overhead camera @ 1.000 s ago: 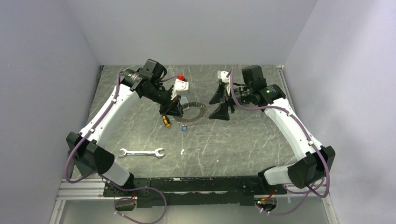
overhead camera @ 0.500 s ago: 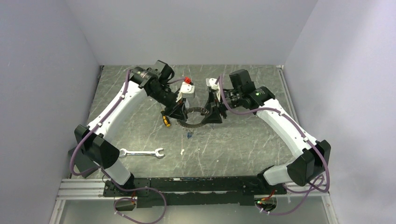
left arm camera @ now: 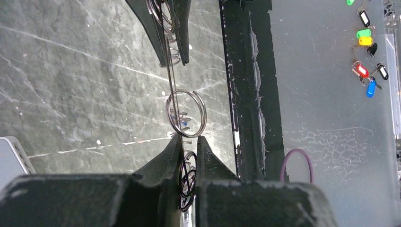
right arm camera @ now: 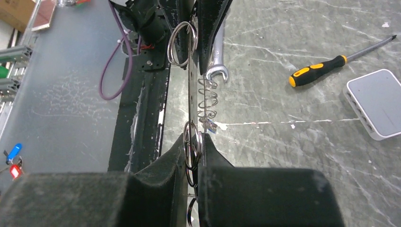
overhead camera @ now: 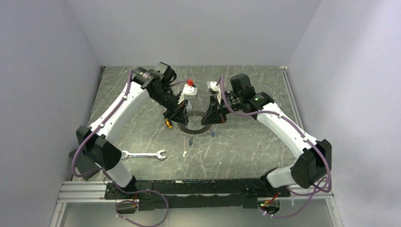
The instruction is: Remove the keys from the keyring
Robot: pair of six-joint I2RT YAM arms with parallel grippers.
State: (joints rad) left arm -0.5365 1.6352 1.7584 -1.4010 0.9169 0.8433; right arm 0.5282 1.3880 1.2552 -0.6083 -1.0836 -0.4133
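The keyring [overhead camera: 196,125] is a thin grey ring held above the table between both grippers. My left gripper [overhead camera: 178,116] is shut on its left rim and my right gripper [overhead camera: 211,118] on its right rim. In the left wrist view the keyring [left arm camera: 173,80] runs edge-on from my gripper [left arm camera: 188,141] to the right gripper's fingers [left arm camera: 182,28] at the top. Small split rings hang on it, and a blue key [left arm camera: 183,122] shows through one. In the right wrist view the keyring [right arm camera: 192,90] stands edge-on above my gripper [right arm camera: 193,141], with a blue key [right arm camera: 211,126] beside it.
A silver wrench [overhead camera: 143,154] lies at the front left. A yellow-and-black screwdriver [right arm camera: 318,71] lies by a white box [right arm camera: 376,101], under the left arm. The black front rail [left arm camera: 246,85] borders the table. Several coloured key tags [left arm camera: 368,71] lie on the grey ledge beyond it.
My right gripper has moved left to the keyring and shut on its right rim. The left arm shifted slightly right with the ring, which now hangs between both grippers.
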